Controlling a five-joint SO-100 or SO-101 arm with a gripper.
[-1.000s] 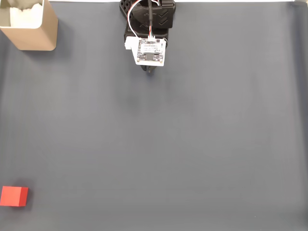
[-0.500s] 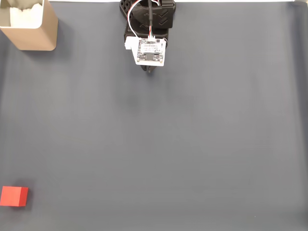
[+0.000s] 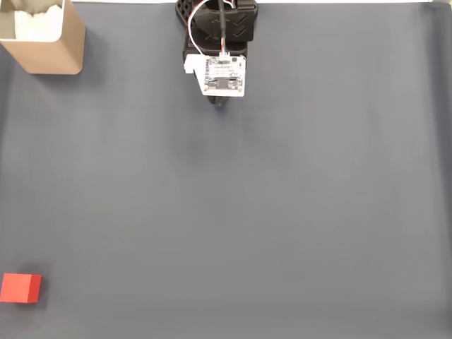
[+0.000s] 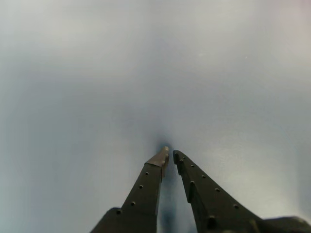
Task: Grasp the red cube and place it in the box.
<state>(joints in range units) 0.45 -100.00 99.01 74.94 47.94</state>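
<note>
Dark grey mat [image 3: 282,212] is covering everything; red cube [image 3: 20,288] is sitting lower left, box [image 3: 44,39] upper left, and the gripper [image 4: 169,154] is hanging top-centre, jaws basically pressed together, holding nothing.

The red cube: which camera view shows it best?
The fixed view shows the red cube best: it lies whole on the grey mat at the lower left corner. In the wrist view I see nearly closed fingers over blurred grey mat.
</note>
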